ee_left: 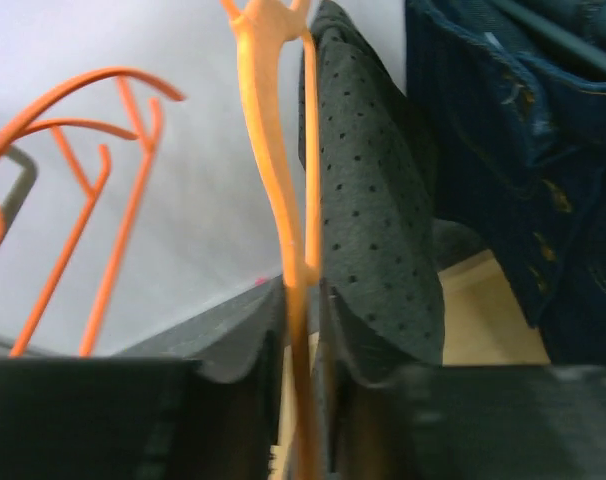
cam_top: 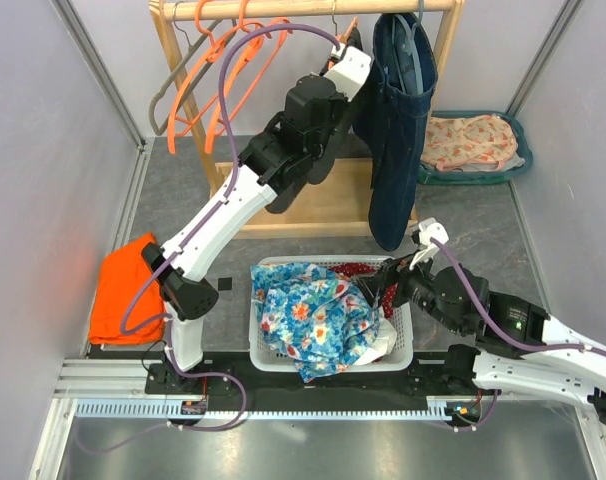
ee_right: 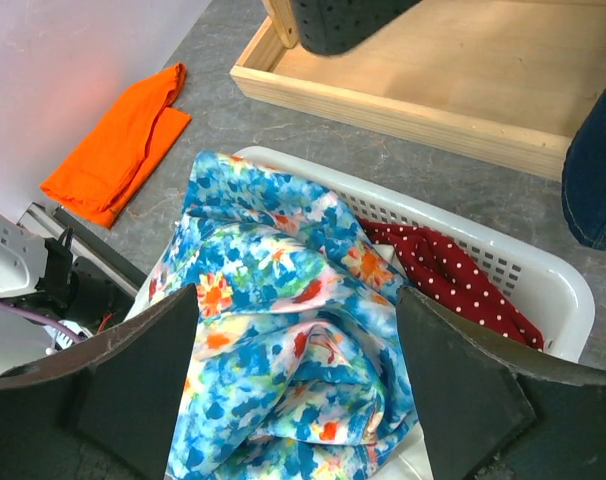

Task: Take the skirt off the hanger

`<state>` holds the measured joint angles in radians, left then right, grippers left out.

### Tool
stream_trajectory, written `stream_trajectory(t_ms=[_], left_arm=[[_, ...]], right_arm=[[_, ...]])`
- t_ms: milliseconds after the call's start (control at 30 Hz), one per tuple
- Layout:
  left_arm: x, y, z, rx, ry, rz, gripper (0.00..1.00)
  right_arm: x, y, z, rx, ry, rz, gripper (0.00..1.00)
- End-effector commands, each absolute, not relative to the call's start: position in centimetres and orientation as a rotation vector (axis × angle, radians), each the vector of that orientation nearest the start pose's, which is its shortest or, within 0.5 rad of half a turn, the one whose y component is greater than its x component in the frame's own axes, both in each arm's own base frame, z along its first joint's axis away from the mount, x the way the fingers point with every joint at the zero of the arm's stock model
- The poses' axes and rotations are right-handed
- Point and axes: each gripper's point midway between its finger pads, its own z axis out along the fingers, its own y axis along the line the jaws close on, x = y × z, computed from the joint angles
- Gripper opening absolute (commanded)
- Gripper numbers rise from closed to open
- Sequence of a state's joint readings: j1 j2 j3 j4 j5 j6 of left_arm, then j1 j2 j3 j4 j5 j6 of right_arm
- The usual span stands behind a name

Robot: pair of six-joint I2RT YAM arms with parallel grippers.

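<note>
Up at the wooden rail (cam_top: 313, 9) with the left end effector (ee_left: 303, 300), drawn narrow onto the thin stem of an orange hanger (ee_left: 268, 150), pinched between the black pads (ee_left: 373, 200). Cannot tell whether that hanger carries any garment.

Just to the right of that grip, hanging from the same rail: the denim skirt (cam_top: 398, 130), dark blue, draped straight down, with its hem above the wooden base (ee_right: 463, 70) of the rack. Not off its hanger yet. Seen close in the left wrist view as blue cloth with stitched seams, just beside the right pad but apart from it.

Further left along the rail: several more hangers (cam_top: 208, 70), orange and grey, bare and tilted.

Low over the white basket (ee_right: 543, 270) with the right end effector (ee_right: 293, 300), spread wide and holding nothing. Inside the basket: a crumpled blue floral cloth (ee_right: 273, 270) spilling over the near rim, and a red dotted cloth (ee_right: 443, 275) beside it.

On the grey bench (cam_top: 483, 215), by the left wall: a folded orange cloth (cam_top: 123, 285). At the back right: a teal tray (cam_top: 518, 165) holding a pale patterned cloth (cam_top: 473, 140).
</note>
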<state>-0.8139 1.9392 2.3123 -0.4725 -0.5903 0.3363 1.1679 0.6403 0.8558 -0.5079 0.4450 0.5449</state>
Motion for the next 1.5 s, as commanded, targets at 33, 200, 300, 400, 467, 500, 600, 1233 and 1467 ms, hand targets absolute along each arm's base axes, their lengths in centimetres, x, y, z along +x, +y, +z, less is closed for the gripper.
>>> stream_trajectory(t_ms=[33, 200, 300, 400, 467, 500, 600, 1233, 1467], left_arm=[[44.4, -31.8, 43.8, 0.526, 1.614, -0.053, 0.03], [45.2, -31.5, 42.9, 0.591, 1.643, -0.141, 0.02], [45.2, -31.3, 42.9, 0.604, 1.658, -0.217, 0.02], [45.0, -31.1, 43.6, 0.59, 1.654, -0.265, 0.02], [44.5, -31.2, 44.4, 0.609, 1.633, -0.291, 0.02], [44.3, -31.4, 44.5, 0.618, 1.628, -0.304, 0.02], [43.9, -32.0, 44.5, 0.66, 1.615, -0.33, 0.38], [45.8, -35.4, 45.2, 0.757, 1.487, -0.394, 0.23], [45.9, -32.8, 48.2, 0.659, 1.454, -0.334, 0.02]], right_arm=[[15.5, 21.3, 31.7, -0.266, 1.804, 0.804, 0.85], [15.7, 20.9, 32.5, -0.252, 1.784, 0.798, 0.82], [15.9, 21.0, 32.3, -0.251, 1.788, 0.783, 0.81], [16.0, 21.1, 32.4, -0.251, 1.785, 0.778, 0.8], [16.1, 21.2, 32.2, -0.254, 1.787, 0.768, 0.79], [16.2, 21.2, 32.2, -0.256, 1.785, 0.764, 0.79], [16.3, 21.3, 32.2, -0.258, 1.784, 0.755, 0.8], [16.0, 20.6, 31.2, -0.21, 1.802, 0.778, 0.77], [15.8, 20.3, 30.9, -0.201, 1.809, 0.783, 0.74]])
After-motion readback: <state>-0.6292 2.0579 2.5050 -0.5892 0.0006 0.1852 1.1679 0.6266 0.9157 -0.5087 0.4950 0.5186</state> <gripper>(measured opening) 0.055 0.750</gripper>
